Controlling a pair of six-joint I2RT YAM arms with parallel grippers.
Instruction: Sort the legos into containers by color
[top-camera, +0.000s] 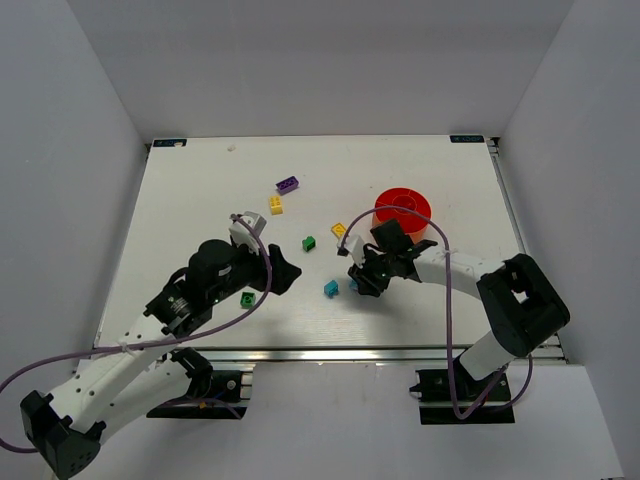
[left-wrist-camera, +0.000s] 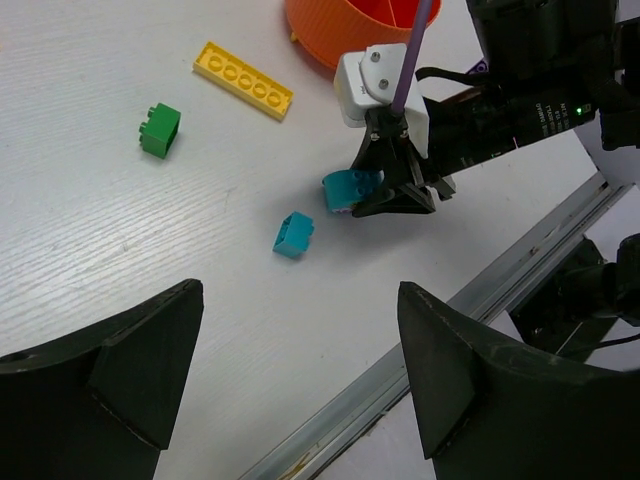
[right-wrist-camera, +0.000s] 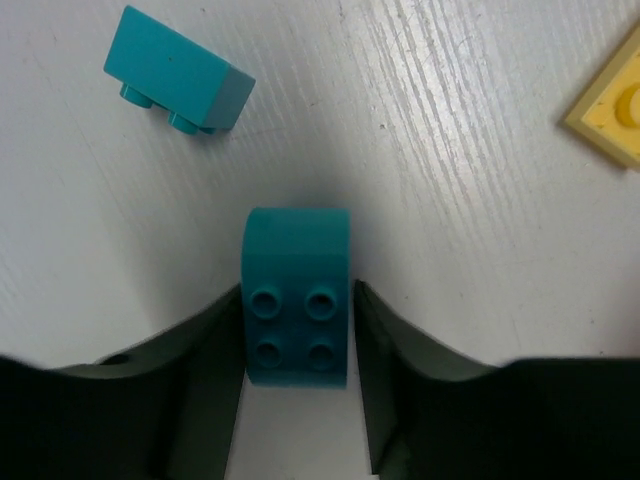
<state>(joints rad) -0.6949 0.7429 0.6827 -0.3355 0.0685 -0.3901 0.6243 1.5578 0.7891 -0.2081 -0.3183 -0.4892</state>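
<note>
My right gripper (right-wrist-camera: 297, 345) sits low on the table with its jaws tight on the two sides of a teal brick (right-wrist-camera: 297, 300), studs up; it also shows in the left wrist view (left-wrist-camera: 350, 188) and from above (top-camera: 358, 284). A second teal brick (right-wrist-camera: 178, 75) lies just beyond it (top-camera: 330, 288). The orange-red bowl (top-camera: 402, 210) stands behind the right gripper. My left gripper (top-camera: 290, 272) is open and empty above the table (left-wrist-camera: 300, 370), next to a green brick (top-camera: 247, 298).
More bricks lie on the table: a purple one (top-camera: 287, 184), a yellow one (top-camera: 275, 204), a green one (top-camera: 309, 243) and a flat yellow one (top-camera: 339, 229) near the bowl. The table's metal front edge (left-wrist-camera: 480, 300) runs close to both grippers.
</note>
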